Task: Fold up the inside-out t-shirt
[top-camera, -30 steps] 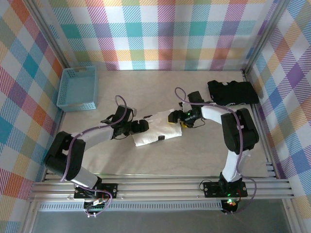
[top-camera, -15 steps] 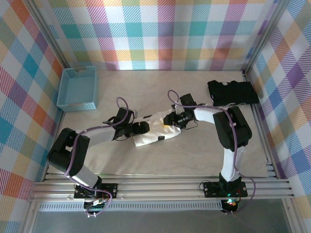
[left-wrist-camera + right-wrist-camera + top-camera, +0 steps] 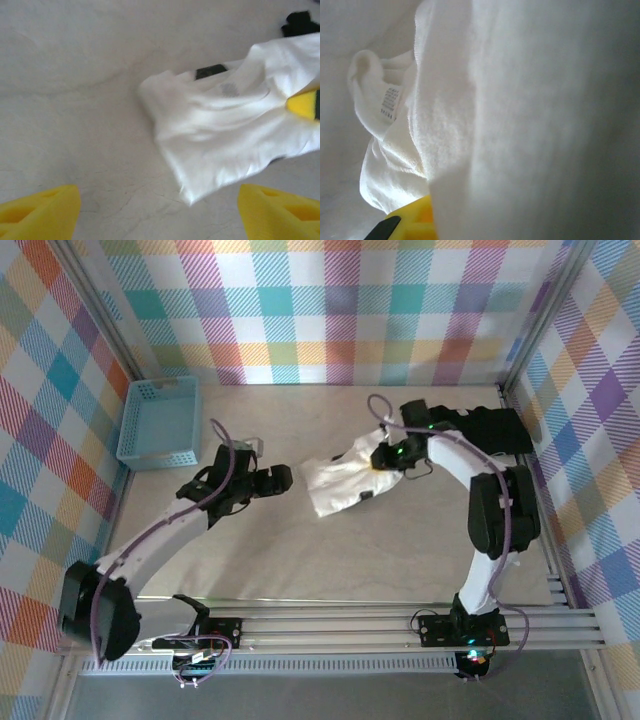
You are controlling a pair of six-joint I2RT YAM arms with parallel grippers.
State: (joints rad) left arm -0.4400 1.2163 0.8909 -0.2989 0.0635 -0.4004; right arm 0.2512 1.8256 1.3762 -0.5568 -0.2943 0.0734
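The inside-out t-shirt [image 3: 338, 486] is a white, partly folded bundle near the middle of the table, its right end raised. My right gripper [image 3: 386, 457] is shut on that right end. In the right wrist view the cloth [image 3: 520, 125] drapes over one yellow finger [image 3: 415, 224], and the neck tag [image 3: 390, 104] shows at the left. My left gripper [image 3: 281, 480] hovers open just left of the shirt, apart from it. In the left wrist view the shirt's [image 3: 225, 135] near corner lies ahead of the left gripper [image 3: 159, 212], with bare table between the fingers.
A blue basket [image 3: 160, 420] stands at the back left. A black folded garment [image 3: 492, 430] lies at the back right beside the right arm. The table [image 3: 300, 560] is bare in front of the shirt. Checked walls close in three sides.
My right gripper has shut on the shirt's right end and pulled it back and to the right. The left arm has drawn back to the left, off the shirt, still open.
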